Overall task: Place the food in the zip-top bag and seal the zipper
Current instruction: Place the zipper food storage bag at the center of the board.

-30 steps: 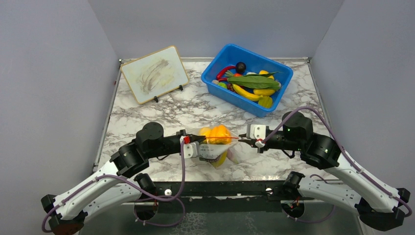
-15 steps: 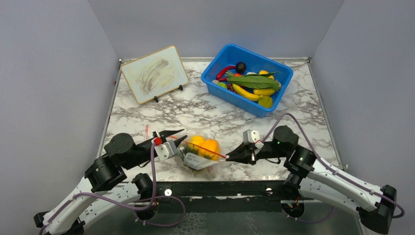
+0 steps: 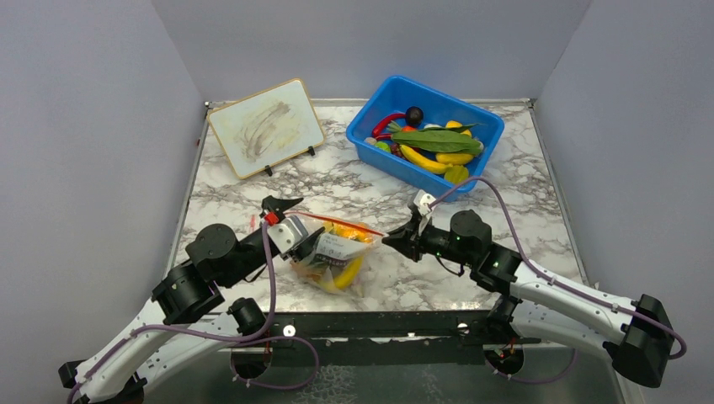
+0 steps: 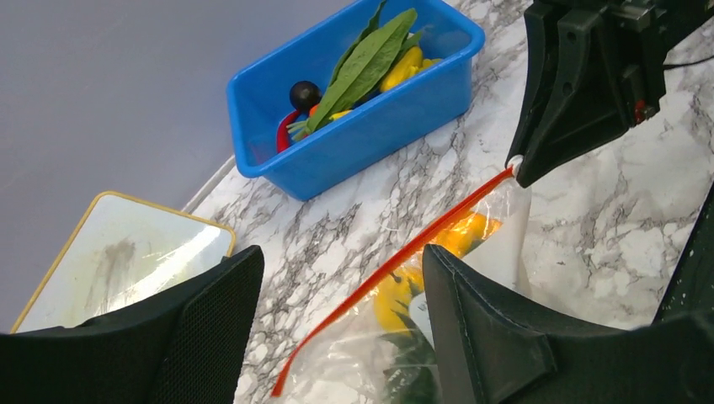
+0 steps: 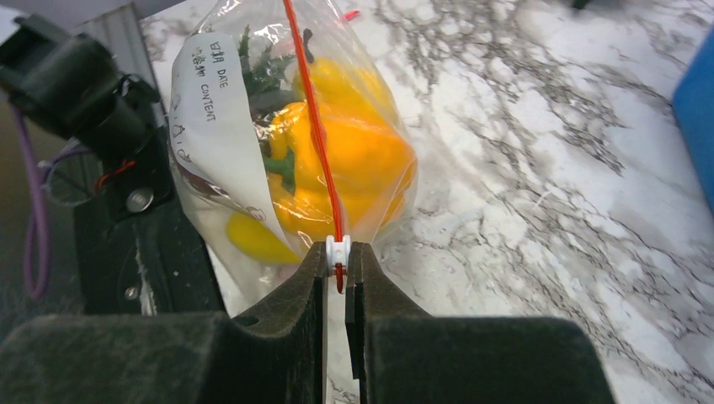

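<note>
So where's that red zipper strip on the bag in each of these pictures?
Top external: zipper just below centre, slanting.
Left wrist: zipper runs diagonally through the middle.
Right wrist: zipper runs down from top centre.
Shared landmark: blue bin.

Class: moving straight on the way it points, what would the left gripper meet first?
The left gripper would likely meet the zipper of the zip-top bag, between its open fingers; depth unclear.

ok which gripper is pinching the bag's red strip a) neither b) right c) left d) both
b, the right gripper is shut on the end of the red strip of the bag, while the left gripper is open and not clamping it.
</note>
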